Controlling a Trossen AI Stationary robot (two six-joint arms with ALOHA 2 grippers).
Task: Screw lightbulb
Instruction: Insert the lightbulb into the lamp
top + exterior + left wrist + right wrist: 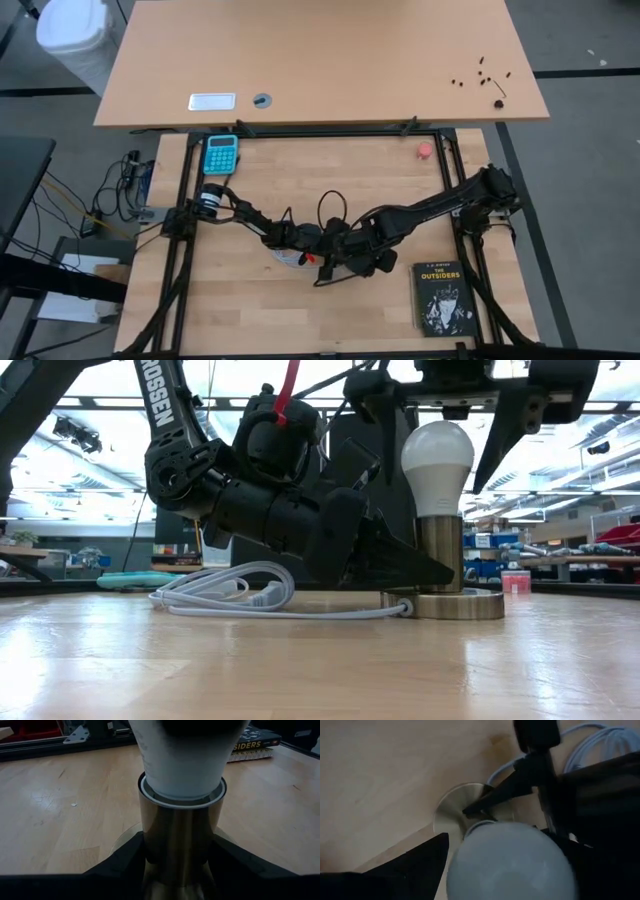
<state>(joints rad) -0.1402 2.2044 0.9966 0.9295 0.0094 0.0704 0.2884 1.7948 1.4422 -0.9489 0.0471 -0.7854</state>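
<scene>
1. Your left tool sits low on the table, fingers clamped on the brass socket stem.
2. The lightbulb stands upright in that socket.
3. Your right tool hovers over the bulb, fingers spread wide, holding nothing.

Light wooden worktable inside a black metal frame. Beyond it, a larger tan desk carrying a white rectangular plate, a round grommet and scattered small dark bits. Grey floor with dark lines. White bin at far left. Tangle of cables on the floor, left side. From table height: bright ceiling with strip lights, and cluttered shelving far right.
</scene>
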